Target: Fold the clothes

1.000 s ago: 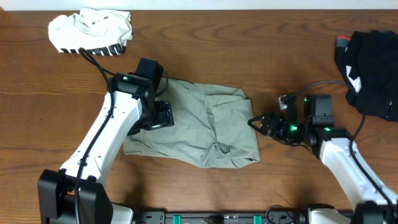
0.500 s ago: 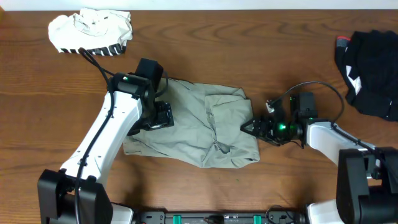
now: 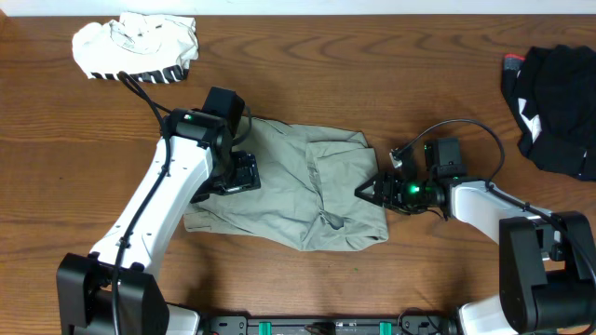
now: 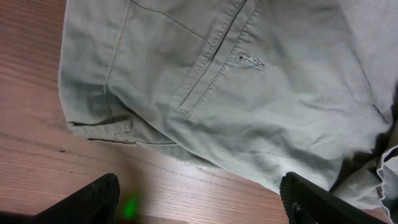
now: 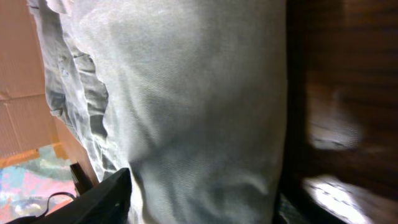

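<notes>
The light khaki-grey garment (image 3: 298, 191) lies loosely folded and rumpled at the table's middle. My left gripper (image 3: 239, 175) is over its left part. In the left wrist view the garment's seams and a pocket (image 4: 217, 81) fill the frame, and the left gripper (image 4: 199, 205) is open and empty with bare wood between its fingertips. My right gripper (image 3: 366, 191) is at the garment's right edge. In the right wrist view it (image 5: 199, 202) is open, and the khaki cloth (image 5: 186, 106) lies between its spread fingers.
A white garment with black stripes (image 3: 136, 46) lies bunched at the back left. A black garment (image 3: 557, 93) lies at the right edge. Cables loop over both arms. The table is brown wood (image 3: 438, 84).
My right gripper has moved left, from a little clear of the garment up to its right edge. The left arm and the garment have not moved.
</notes>
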